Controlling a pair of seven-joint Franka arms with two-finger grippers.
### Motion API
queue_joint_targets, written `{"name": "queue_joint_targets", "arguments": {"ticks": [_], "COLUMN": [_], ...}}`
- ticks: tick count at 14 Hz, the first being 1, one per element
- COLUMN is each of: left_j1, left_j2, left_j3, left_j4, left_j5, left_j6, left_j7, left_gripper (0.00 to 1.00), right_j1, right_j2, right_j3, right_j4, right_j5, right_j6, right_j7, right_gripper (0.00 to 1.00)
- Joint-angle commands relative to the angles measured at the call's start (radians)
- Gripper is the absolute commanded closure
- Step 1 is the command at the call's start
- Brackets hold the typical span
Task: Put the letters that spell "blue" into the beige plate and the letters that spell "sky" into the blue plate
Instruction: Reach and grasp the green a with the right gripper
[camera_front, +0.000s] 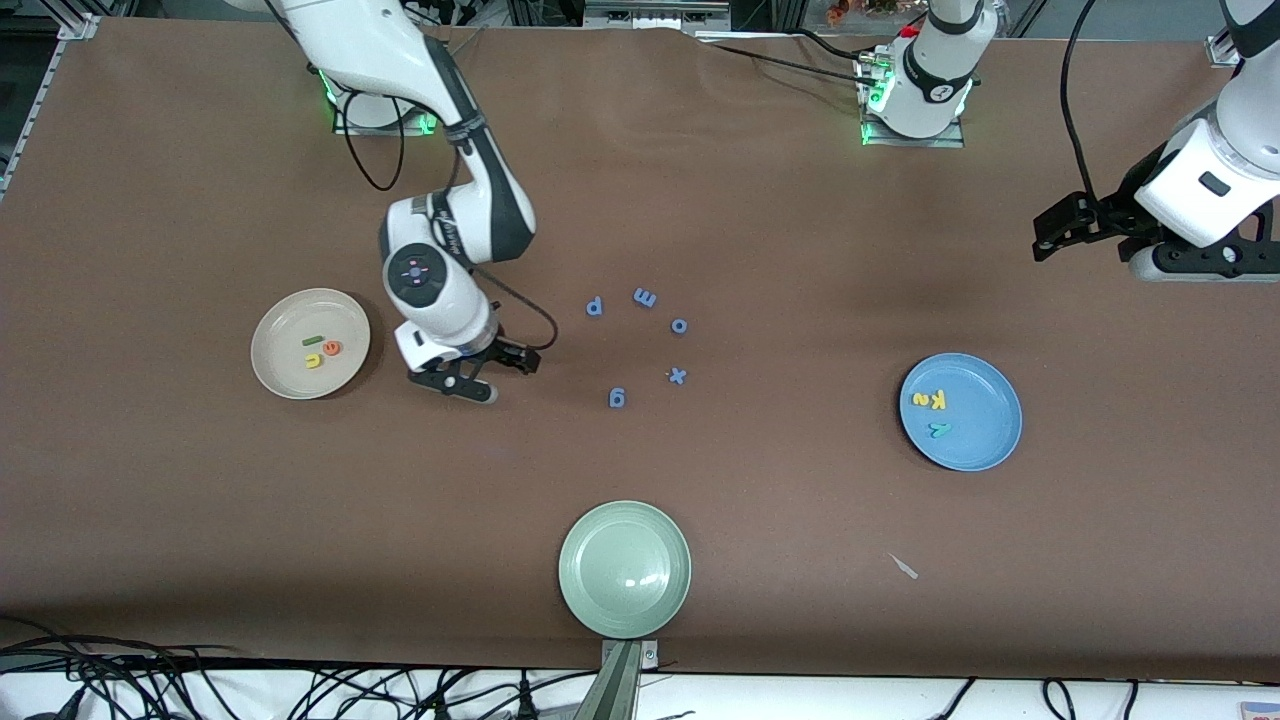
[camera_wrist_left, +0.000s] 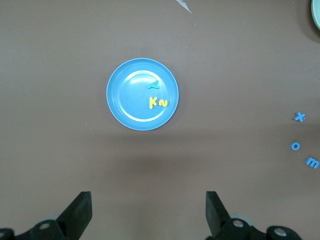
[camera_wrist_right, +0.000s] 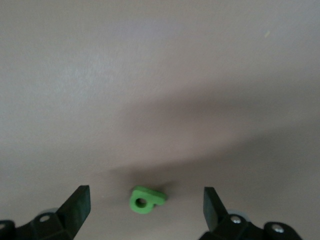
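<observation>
1. Brown table top (camera_front: 760, 200), matt, carrying three plates and loose foam letters
2. Round shallow cream-beige plate (camera_front: 285, 375), toward the right arm's end of the table; in it lie a dark green stick-like foam letter l (camera_front: 312, 340), an orange foam letter e (camera_front: 331, 348) and a yellow foam letter u (camera_front: 313, 360), close together
3. Light green foam letter b (camera_wrist_right: 145, 199), flat on the bare table, outside the beige plate; shown in the right wrist view between the two fingers and touching neither
4. Right gripper (camera_front: 487, 373), black, two-fingered, low over the table just beside the beige plate; fingers spread wide apart, nothing clamped
5. Round shallow light blue plate (camera_front: 985, 440), toward the left arm's end of the table; in it lie a yellow foam letter k (camera_front: 937, 400), a yellow foam letter s (camera_front: 919, 399) just beside it, and a teal foam letter y (camera_front: 940, 430) nearer the front camera
6. Left gripper (camera_wrist_left: 148, 212), black, two-fingered, raised over the left arm's end of the table; fingers wide apart, empty; this arm waits
7. Five all-blue foam letters loose on the table between the two plates: p (camera_front: 594, 306), m (camera_front: 645, 297), o (camera_front: 679, 325), x (camera_front: 677, 375), g (camera_front: 617, 398)
8. Round shallow pale green plate (camera_front: 600, 600), near the table edge closest to the front camera
</observation>
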Motion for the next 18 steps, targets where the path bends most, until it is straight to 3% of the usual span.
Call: {"name": "queue_joint_targets", "arguments": {"ticks": [1,7,8,9,11,13,18], "left_j1": [0.001,-0.021,-0.021,-0.019,-0.015,-0.021,-0.024], "left_j2": [0.01,0.039,0.053,0.064,0.099,0.14,0.315], "left_j3": [0.0,-0.008,-0.008,-0.008,-0.006,-0.006,-0.006], "left_j4": [0.012,0.015,0.015,0.015,0.018,0.033,0.2], "left_j5": [0.023,0.012,0.019,0.018,0.023,0.023,0.059], "left_j6": [-0.016,-0.007,0.002,0.038,0.093,0.168,0.228], "left_j7": [0.017,0.024,0.022,0.022,0.022,0.022,0.021], "left_gripper": [0.0,0.0,0.0,0.0,0.0,0.0,0.0], "right_j1": [0.014,0.022,0.022,0.022,0.02,0.02,0.02], "right_j2": [0.031,0.038,0.038,0.038,0.039,0.039,0.044], "right_j3": [0.001,0.013,0.013,0.013,0.013,0.013,0.013], "right_j4": [0.012,-0.042,-0.048,-0.05,-0.047,-0.043,-0.042], "right_j5": [0.025,0.048,0.048,0.048,0.049,0.051,0.076], "right_j6": [0.025,0.054,0.06,0.061,0.063,0.068,0.091], "right_j7": [0.041,0.043,0.041,0.04,0.037,0.037,0.033], "right_gripper": [0.0,0.02,0.15,0.17,0.38,0.5,0.61]}}
